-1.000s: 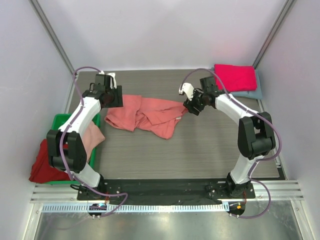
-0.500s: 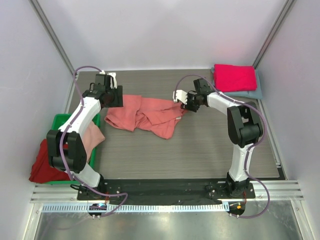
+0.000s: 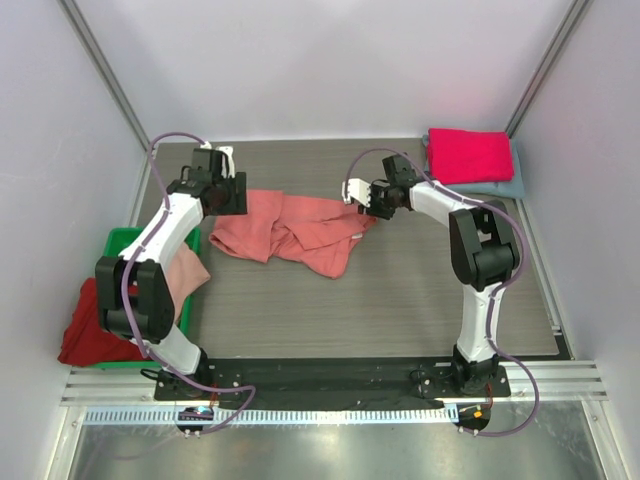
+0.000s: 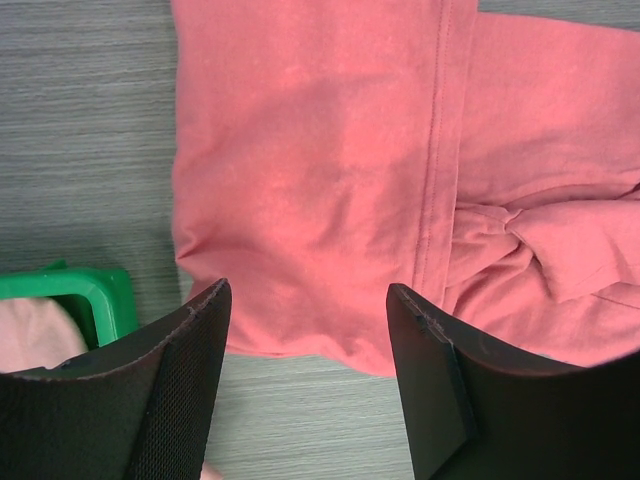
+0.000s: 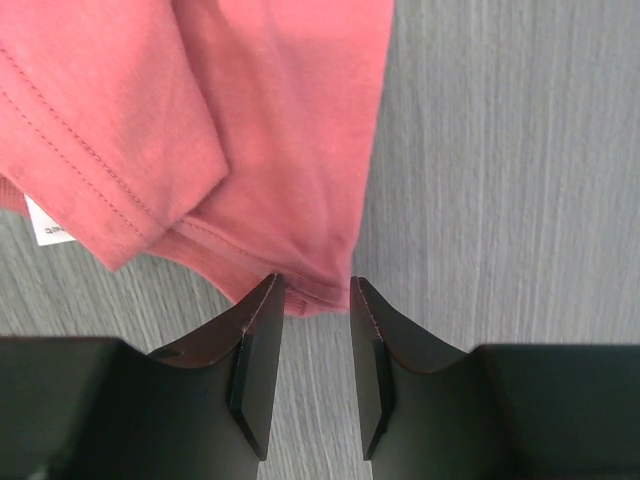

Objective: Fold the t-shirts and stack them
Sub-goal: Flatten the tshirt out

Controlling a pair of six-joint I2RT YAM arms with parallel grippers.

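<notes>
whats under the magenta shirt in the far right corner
A grey-blue shirt lies under the magenta shirt. Only its left, right and near edges stick out. The rest of it is covered, and anything else beneath cannot be seen.

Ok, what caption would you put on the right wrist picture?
Right gripper straddling the salmon t-shirt's corner on the grey table.

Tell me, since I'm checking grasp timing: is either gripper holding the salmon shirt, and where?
Neither, it seems. The left gripper is open above the salmon shirt; the right gripper straddles its hem corner, jaws apart, not yet clamped.
</notes>
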